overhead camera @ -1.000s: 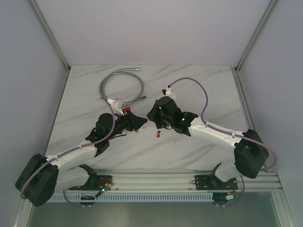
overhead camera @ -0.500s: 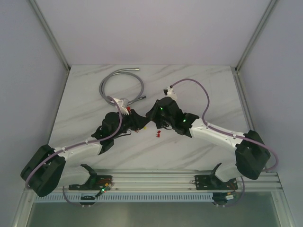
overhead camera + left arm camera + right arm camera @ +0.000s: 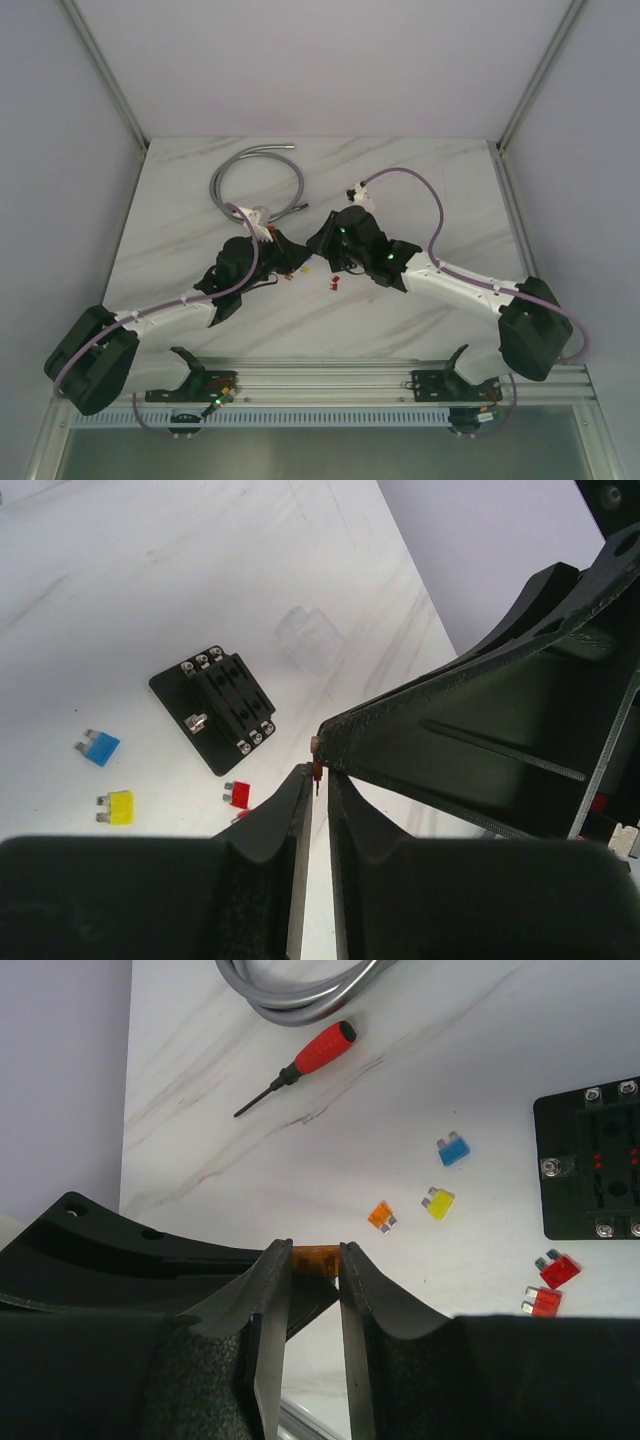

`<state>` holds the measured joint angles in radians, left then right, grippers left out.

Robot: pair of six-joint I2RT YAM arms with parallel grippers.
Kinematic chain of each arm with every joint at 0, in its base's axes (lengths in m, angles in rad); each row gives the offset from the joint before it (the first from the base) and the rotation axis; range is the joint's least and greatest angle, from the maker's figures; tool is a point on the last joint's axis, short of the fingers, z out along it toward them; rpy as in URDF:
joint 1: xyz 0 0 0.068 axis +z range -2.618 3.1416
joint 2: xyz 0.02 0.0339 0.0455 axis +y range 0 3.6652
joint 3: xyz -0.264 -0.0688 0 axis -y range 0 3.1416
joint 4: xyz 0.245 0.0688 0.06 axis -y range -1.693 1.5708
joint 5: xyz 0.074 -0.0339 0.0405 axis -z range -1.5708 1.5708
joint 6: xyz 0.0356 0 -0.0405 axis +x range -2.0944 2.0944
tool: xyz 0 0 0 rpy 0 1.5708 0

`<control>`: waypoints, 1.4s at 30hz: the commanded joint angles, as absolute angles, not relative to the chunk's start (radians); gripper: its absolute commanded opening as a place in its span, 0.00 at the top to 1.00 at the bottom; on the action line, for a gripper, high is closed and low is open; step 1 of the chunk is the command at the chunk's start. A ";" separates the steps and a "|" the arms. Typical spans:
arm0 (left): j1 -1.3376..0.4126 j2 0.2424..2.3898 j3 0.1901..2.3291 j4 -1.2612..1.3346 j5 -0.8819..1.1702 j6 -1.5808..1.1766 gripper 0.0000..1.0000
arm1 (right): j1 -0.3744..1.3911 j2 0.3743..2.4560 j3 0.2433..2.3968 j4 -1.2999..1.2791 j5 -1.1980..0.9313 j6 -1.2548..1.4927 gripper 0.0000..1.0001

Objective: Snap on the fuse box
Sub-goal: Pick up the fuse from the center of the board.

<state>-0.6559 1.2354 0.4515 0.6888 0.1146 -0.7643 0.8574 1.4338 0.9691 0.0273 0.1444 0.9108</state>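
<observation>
Pale marbled table (image 3: 440, 180) beneath, with both arms reaching in to meet near the fuse box (image 3: 222, 708). Lying flat, slots up; not to be made out from overhead.

Right gripper (image 3: 315, 1250) clamped across an orange fuse (image 3: 316, 1260), fingers parted only by the fuse's width. Left gripper (image 3: 316, 776) tip to tip with it, drawn in to a thin slit with a sliver of orange at the very end. Real pinch or bare touch: impossible to tell.

From the left fingertips: fuse box ahead and to the left, down on the table, long axis running diagonally, near corner turned back towards the fingers. From the right fingers: off to the right, cut by the frame edge. Neither arm clearly nearer, judging by the shared meeting point. Probably the right one to travel, carrying the part: sideways over the slots, then down, blades lined up with a slot.

Grey hose (image 3: 290, 998) and red-handled screwdriver (image 3: 320, 1048) well apart from the fuse box. Clear cover (image 3: 310, 637) just beyond its far corner, apart from it, not yet snapped on. Red fuse (image 3: 239, 794) just beside its near corner. Blue fuse (image 3: 98, 748) and yellow fuse (image 3: 119, 806) off its left side, apart.
</observation>
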 commanded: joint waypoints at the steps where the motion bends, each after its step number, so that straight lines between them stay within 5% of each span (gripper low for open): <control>1: -0.662 1.240 0.483 0.732 0.096 -0.742 0.82 | 0.863 1.413 0.950 0.055 0.137 0.929 0.75; 9: -0.664 1.230 0.497 0.691 0.098 -0.713 1.00 | 0.863 1.407 0.932 0.086 0.125 0.930 0.74; 18: -0.661 1.232 0.532 0.622 0.120 -0.628 1.00 | 0.830 1.393 0.922 0.129 0.052 0.865 0.61; 26: -0.652 1.231 0.599 0.532 0.257 -0.498 1.00 | 0.687 1.296 0.914 0.149 -0.256 0.564 0.49; 34: -0.641 1.243 0.687 0.520 0.547 -0.449 1.00 | 0.510 1.188 0.922 0.109 -0.693 0.311 0.51; 42: -0.641 1.198 0.738 0.518 0.673 -0.420 1.00 | 0.496 1.141 0.948 0.052 -0.883 0.192 0.57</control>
<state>-0.6445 1.2285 0.6987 0.5102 0.5556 -0.4564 0.5018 1.1728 0.9207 0.0746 -0.7265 0.2798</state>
